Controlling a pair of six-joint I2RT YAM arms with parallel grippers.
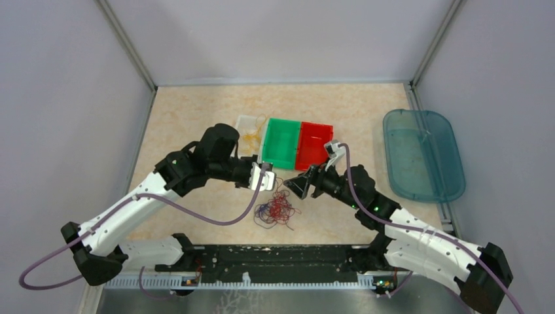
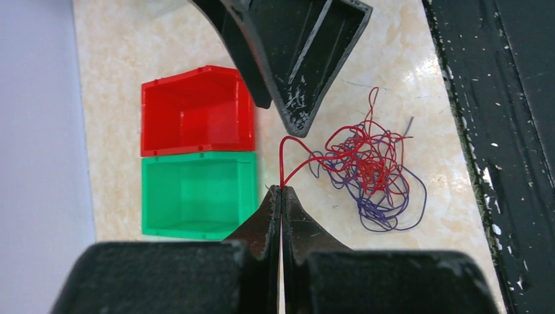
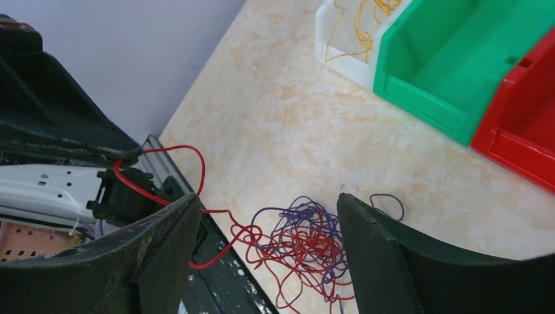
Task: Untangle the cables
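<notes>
Closest to my bases, just past the black rail [image 1: 275, 258], the cables [image 1: 278, 209] lie on the table [image 1: 196, 111] in one loose, roundish heap of red and purple loops. The heap has no clear long axis. A few purple loops spill out on the side toward the rail.

One red cable [image 2: 283, 157] leaves the heap and climbs toward my left side. It arcs over, then runs straight down into the tips of my left gripper [image 2: 281, 190]. Those jaws are pressed tight together, with a loop of that strand pinched between them.

My right gripper [image 3: 267, 203] hangs over the heap from the other side. Its jaws stand wide apart and hold nothing, and the tangle shows in the gap between them. The two grippers face each other, close but apart.

Farther back stand a green bin [image 1: 283, 142] and a red bin [image 1: 314, 145], touching side by side. Left of the green one is a clear bin [image 1: 249, 134] with yellow cables [image 3: 360, 26] in it. A blue-green tray [image 1: 422, 154] lies well off to the right.
</notes>
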